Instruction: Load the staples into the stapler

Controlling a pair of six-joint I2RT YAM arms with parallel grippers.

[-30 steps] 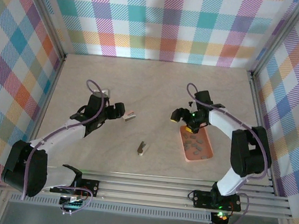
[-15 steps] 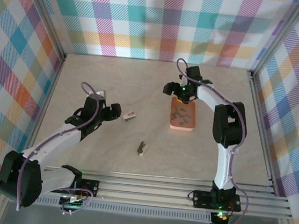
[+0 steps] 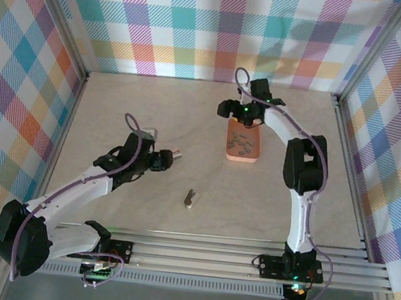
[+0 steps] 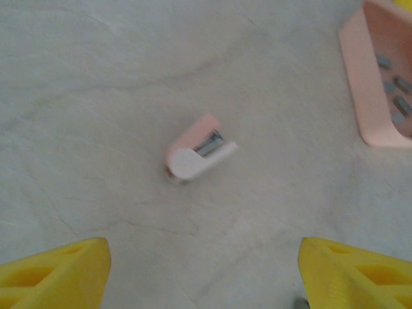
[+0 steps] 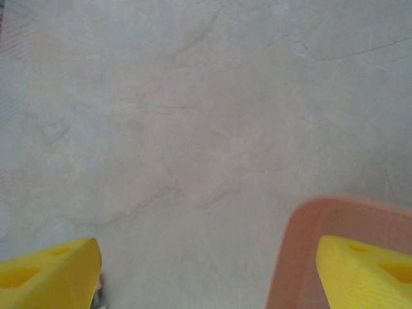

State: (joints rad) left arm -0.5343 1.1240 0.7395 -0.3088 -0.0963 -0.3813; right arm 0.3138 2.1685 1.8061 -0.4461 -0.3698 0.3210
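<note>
The grey mini stapler (image 3: 190,199) lies alone on the table, near the front centre. Several grey staple strips (image 3: 242,142) lie in the salmon-orange tray (image 3: 256,153) at the back centre; they also show as staple strips (image 4: 394,84) in the tray (image 4: 364,96) at the right edge of the left wrist view. My right gripper (image 3: 237,114) (image 5: 206,277) is open at the tray's far end, with one finger (image 5: 367,270) over the tray rim (image 5: 302,257). My left gripper (image 3: 162,159) (image 4: 206,277) is open and holds nothing.
A white-and-pink mini stapler (image 3: 175,154) (image 4: 196,151) lies on its side just ahead of my left gripper, apart from its fingers. Plaid walls close in the table at the back and on both sides. Bare tabletop stretches between the tray and the grey stapler.
The right arm moved further back and slightly left, and the tray moved with it. The left gripper advanced right, toward the white-and-pink stapler.
</note>
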